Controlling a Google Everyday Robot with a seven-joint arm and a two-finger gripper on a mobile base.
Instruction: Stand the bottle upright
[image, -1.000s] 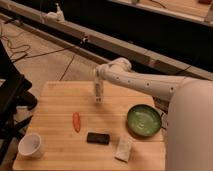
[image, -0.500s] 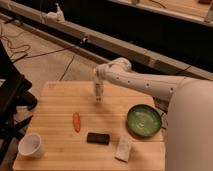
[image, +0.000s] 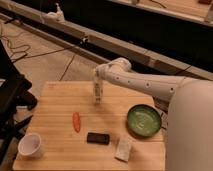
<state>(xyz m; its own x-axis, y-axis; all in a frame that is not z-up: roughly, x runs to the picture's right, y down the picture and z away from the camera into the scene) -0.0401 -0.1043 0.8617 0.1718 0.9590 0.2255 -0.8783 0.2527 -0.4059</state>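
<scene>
The bottle (image: 97, 95) is a small slim whitish bottle with a pale label. It stands upright on the wooden table (image: 55, 107), near the middle of the far side, with its base at or just above the surface. My gripper (image: 97, 84) comes down from the white arm (image: 145, 82) and sits right over the bottle's top, hiding its cap. I cannot tell whether the bottle's base rests on the wood.
An orange carrot-like piece (image: 76, 121), a black rectangular object (image: 98, 137), a flat whitish packet (image: 123, 149), a green bowl (image: 144, 120) and a white cup (image: 30, 145) lie on the table. A dark chair (image: 12, 100) stands at the left edge.
</scene>
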